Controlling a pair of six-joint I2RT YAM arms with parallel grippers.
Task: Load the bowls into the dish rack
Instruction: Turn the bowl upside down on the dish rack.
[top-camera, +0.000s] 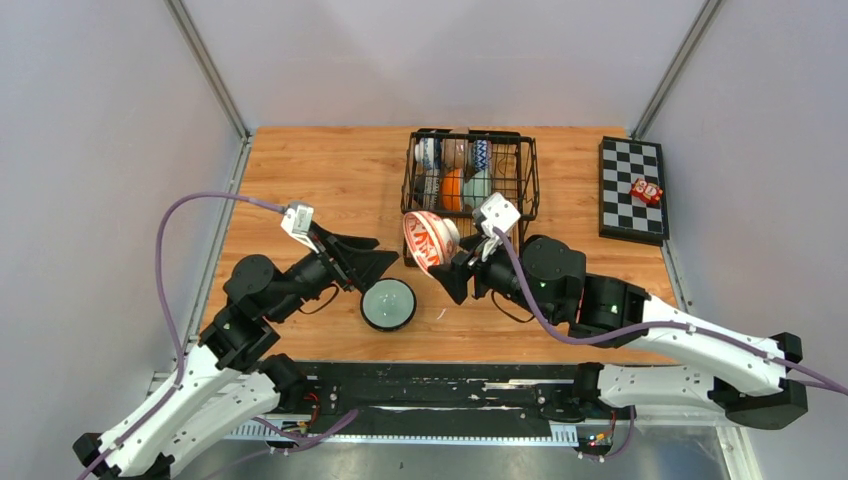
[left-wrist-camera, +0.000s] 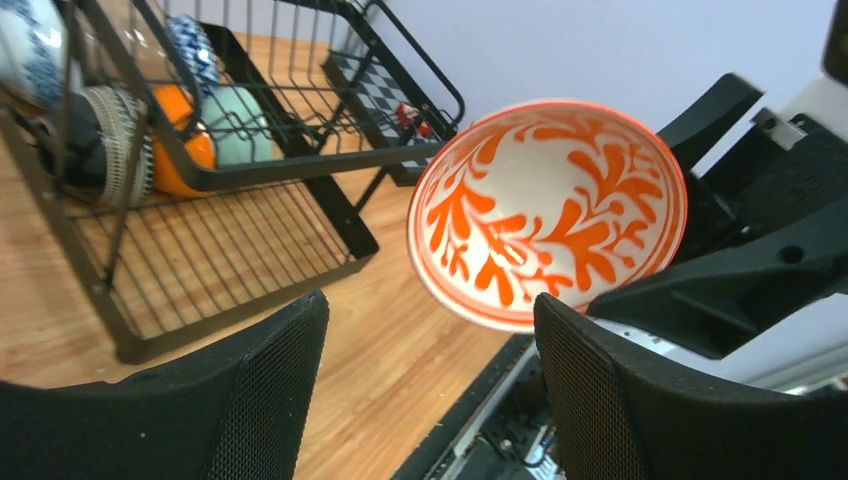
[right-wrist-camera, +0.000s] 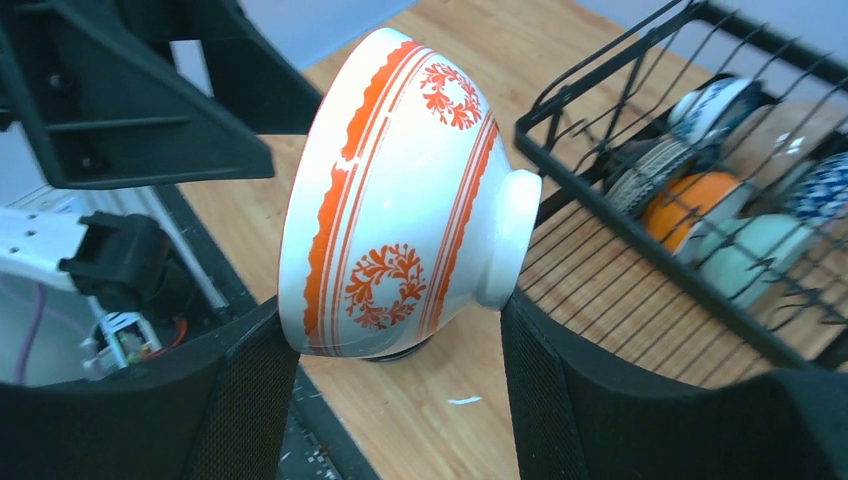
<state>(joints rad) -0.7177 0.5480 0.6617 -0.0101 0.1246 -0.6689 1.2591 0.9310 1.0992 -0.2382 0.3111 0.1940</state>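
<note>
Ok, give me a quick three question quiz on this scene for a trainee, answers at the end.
1. True or false: the right hand holds the orange-patterned white ceramic bowl on its side, outside the black wire dish rack.
2. The pale green round bowl sits: A) in the dish rack, B) on the wooden table, C) on the checkered board.
3. Is the left hand open or shut?
Key: 1 true; 2 B; 3 open.
</note>
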